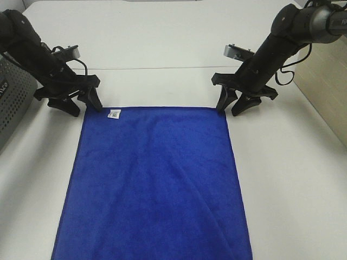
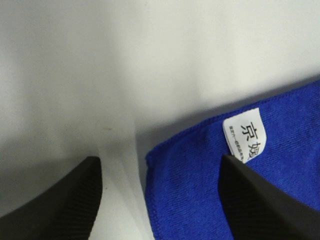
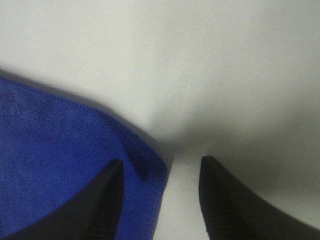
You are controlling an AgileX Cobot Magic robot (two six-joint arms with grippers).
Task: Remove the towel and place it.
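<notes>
The deep blue towel (image 1: 154, 184) lies flat on the white table (image 1: 162, 43), its white tag (image 1: 114, 114) at the far left corner. My left gripper (image 1: 85, 108) is open and straddles that far left corner; the left wrist view shows the corner (image 2: 200, 185) between the fingers and the tag (image 2: 246, 134) at the right finger. My right gripper (image 1: 230, 109) is open and straddles the far right corner, seen in the right wrist view (image 3: 75, 165) with one finger (image 3: 107, 200) over the cloth and the other (image 3: 225, 200) over bare table. Neither holds the cloth.
A grey perforated basket (image 1: 13, 97) stands at the left edge of the table. A beige panel (image 1: 325, 81) stands at the far right. A seam (image 1: 157, 69) runs across the table behind the grippers.
</notes>
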